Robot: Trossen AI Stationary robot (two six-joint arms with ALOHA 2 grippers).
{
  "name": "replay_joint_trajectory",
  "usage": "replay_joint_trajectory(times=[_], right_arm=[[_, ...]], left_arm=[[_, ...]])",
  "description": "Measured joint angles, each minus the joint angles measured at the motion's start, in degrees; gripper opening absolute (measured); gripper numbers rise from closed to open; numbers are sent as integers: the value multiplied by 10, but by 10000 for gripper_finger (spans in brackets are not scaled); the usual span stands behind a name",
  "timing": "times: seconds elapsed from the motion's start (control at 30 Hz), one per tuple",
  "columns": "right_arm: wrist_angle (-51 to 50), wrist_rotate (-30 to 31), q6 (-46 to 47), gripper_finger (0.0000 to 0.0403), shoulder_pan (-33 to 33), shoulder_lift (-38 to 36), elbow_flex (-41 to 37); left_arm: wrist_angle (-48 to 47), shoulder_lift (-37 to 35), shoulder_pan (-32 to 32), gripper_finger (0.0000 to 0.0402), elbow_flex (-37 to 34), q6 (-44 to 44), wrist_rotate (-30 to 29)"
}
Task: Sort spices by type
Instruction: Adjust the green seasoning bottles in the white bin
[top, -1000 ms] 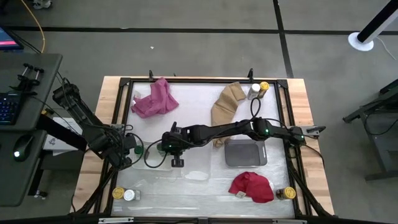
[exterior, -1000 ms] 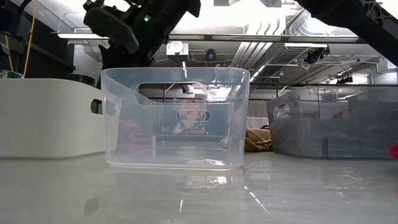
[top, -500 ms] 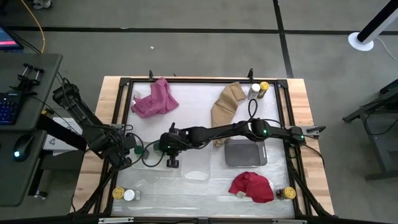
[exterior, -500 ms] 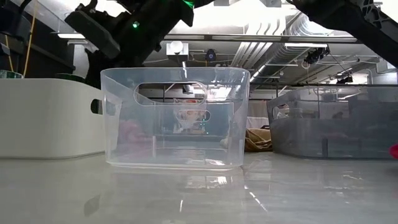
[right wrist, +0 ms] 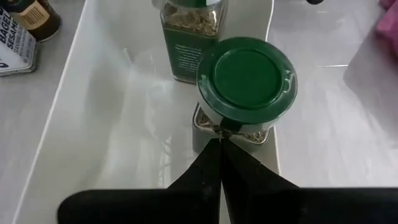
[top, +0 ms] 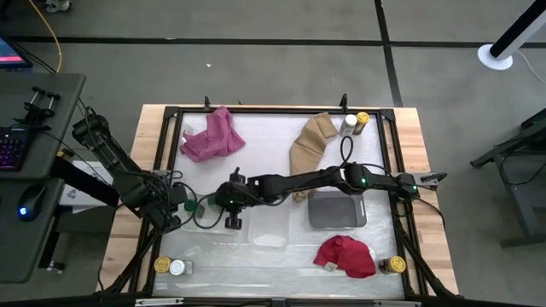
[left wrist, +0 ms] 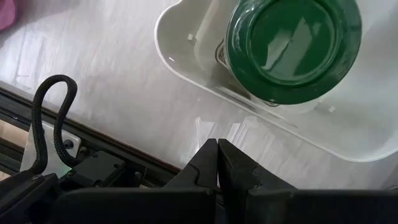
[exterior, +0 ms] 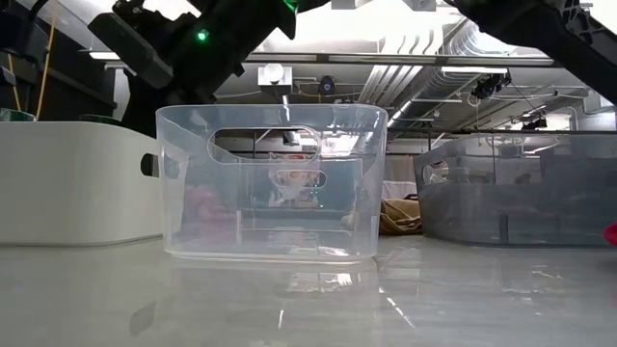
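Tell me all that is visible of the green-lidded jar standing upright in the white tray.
The green-lidded jar is a small clear container with a glossy round green lid; dried greenish spice shows through its wall. It stands upright inside the white tray, near one wall. A second jar of green spice, with a dark label, is close behind it; contact cannot be told.

A second green-lidded jar (right wrist: 189, 34) of dried herbs is cut off at its top by the right wrist picture's edge. A dark-labelled jar (right wrist: 28, 17) is cropped at that picture's corner. The large green round lid (left wrist: 292, 46) runs past the left wrist picture's edge, hiding its jar beneath.
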Motion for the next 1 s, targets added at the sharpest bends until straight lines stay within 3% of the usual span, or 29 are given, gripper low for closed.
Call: replay_joint_trajectory(times=[0.2,0.37,0.63,0.8,1.0], right_arm=[[21,-22,-26,0,-4,0,0],[5,-26,-48,0,-4,-2,0],[-41,-53,-62,0,-4,-4,0],[-37,-48,-61,0,-4,-4,0],[-8,-43,-53,0,-8,-2,1]], left_arm=[[7,0,0,0,0,-14,-25],[73,0,0,0,0,15,-73],[75,-13,3,0,0,-4,-49],[30,-31,3,0,0,-20,-51],[-50,-55,3,0,0,-116,-49]])
